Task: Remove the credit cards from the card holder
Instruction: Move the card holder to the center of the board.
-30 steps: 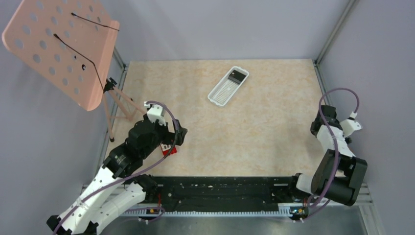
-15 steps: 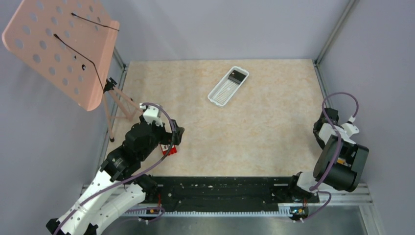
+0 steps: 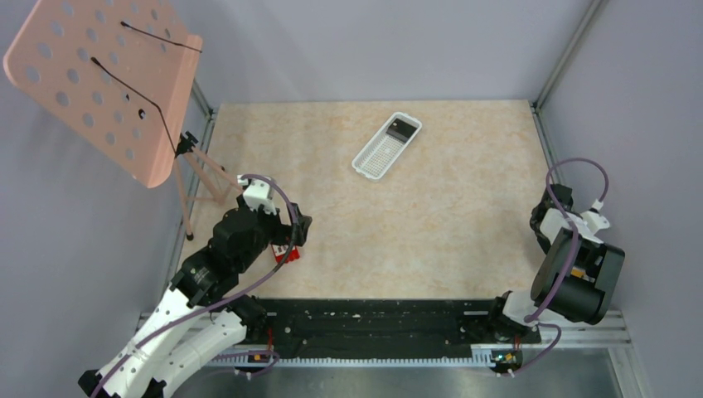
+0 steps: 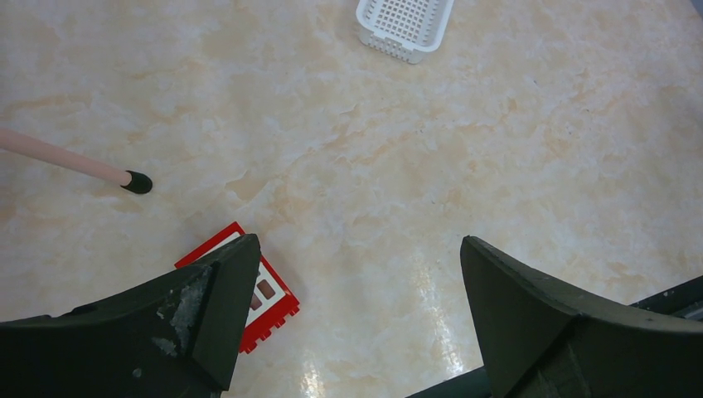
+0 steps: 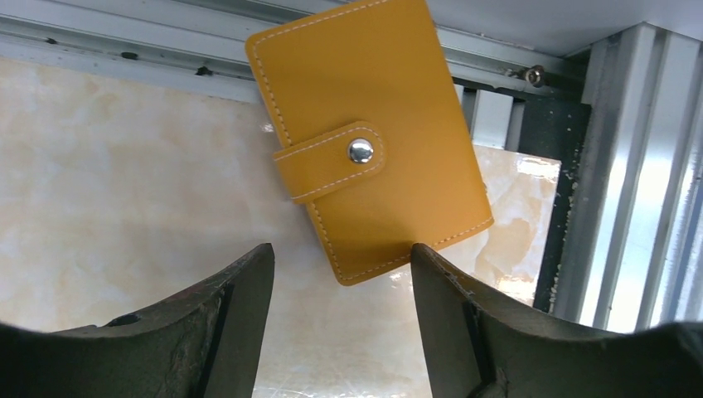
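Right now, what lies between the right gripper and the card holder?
Nothing. In the right wrist view, the closed card holder has its near corner showing in the gap of the open right gripper, with only bare table beside it.

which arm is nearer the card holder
Right. The right arm is at the table's right edge, open jaws framing a corner of the card holder. The left arm is far across at the left, open jaws over a red item.
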You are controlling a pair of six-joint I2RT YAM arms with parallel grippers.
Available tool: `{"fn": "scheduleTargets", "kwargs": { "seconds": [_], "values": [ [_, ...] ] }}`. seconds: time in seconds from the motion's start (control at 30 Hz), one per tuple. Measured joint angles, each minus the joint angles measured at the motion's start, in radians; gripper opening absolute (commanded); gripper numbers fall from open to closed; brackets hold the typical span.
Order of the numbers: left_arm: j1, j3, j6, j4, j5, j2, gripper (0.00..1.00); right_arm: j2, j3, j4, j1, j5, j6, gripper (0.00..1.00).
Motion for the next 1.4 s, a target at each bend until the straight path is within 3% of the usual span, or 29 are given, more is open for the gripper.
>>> {"fn": "scheduleTargets", "kwargs": {
  "seconds": [0.17, 0.5, 0.6, 0.77, 0.8, 1.2, 1.23, 1.27, 1.3, 1.4],
  "values": [
    [0.0, 0.0, 0.007, 0.0, 0.0, 0.0, 0.96, 0.0, 0.0, -0.028, 0.0, 0.019, 0.003, 0.63],
    [0.0, -0.005, 0.008, 0.0, 0.005, -0.001, 0.95, 0.013, 0.002, -0.054, 0.0, 0.053, 0.011, 0.52],
    [0.0, -0.006, 0.008, 0.0, 0.005, -0.007, 0.95, 0.013, 0.002, -0.056, 0.0, 0.059, 0.01, 0.37],
    [0.0, -0.006, 0.008, 0.002, 0.004, -0.016, 0.95, 0.01, 0.002, -0.062, 0.0, 0.066, 0.008, 0.01],
    [0.0, -0.006, 0.008, 0.002, 0.004, -0.018, 0.95, 0.005, 0.002, -0.061, 0.003, 0.067, 0.002, 0.0],
    [0.0, -0.007, 0.014, 0.003, 0.004, -0.021, 0.95, -0.14, -0.007, 0.031, 0.168, 0.035, -0.106, 0.0],
    [0.0, -0.007, 0.014, 0.002, 0.004, -0.022, 0.95, -0.143, -0.008, 0.037, 0.171, 0.034, -0.119, 0.05],
    [0.0, -0.007, 0.014, 0.002, 0.004, -0.025, 0.95, -0.143, -0.01, 0.044, 0.171, 0.035, -0.135, 0.24],
    [0.0, -0.007, 0.014, 0.002, 0.004, -0.028, 0.95, -0.142, -0.01, 0.047, 0.171, 0.037, -0.153, 0.32],
    [0.0, -0.007, 0.014, 0.003, 0.006, -0.038, 0.95, -0.109, 0.002, 0.05, 0.171, 0.059, -0.2, 0.35]
  ]
}}
